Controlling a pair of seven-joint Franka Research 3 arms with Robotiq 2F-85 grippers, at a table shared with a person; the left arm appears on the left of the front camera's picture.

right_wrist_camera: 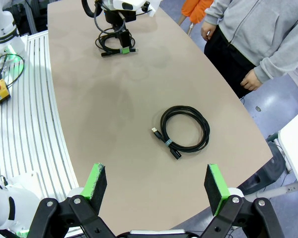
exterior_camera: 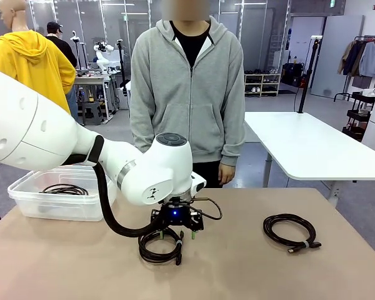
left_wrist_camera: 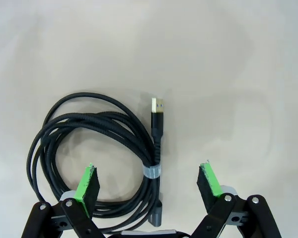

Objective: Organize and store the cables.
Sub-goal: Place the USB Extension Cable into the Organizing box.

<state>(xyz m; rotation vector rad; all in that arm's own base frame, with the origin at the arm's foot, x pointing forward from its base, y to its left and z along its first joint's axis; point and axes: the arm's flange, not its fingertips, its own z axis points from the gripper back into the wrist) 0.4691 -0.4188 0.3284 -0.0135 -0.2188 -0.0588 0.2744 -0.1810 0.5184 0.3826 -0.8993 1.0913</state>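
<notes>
Cables of thin black cord, each wound into a round coil, lay at three places. Farthest left, the first cable rested inside a clear rectangular plastic bin standing on the tan worktop. Near the middle, the second cable lay flat on the worktop, tied with a small pale band, its gold-tipped plug pointing away from the wrist camera. The black left gripper with green pads hung low over this coil; in the left wrist view the left gripper was spread wide, one pad over the strands of the second cable and the other over bare worktop, the banded side between them. Whether the pads touched anything could not be told. Behind it stood a person in a grey hooded jacket. Farther right, well apart, the third cable lay alone on the worktop, also banded. Off to the side of that third cable, the right gripper was spread wide and held nothing.
</notes>
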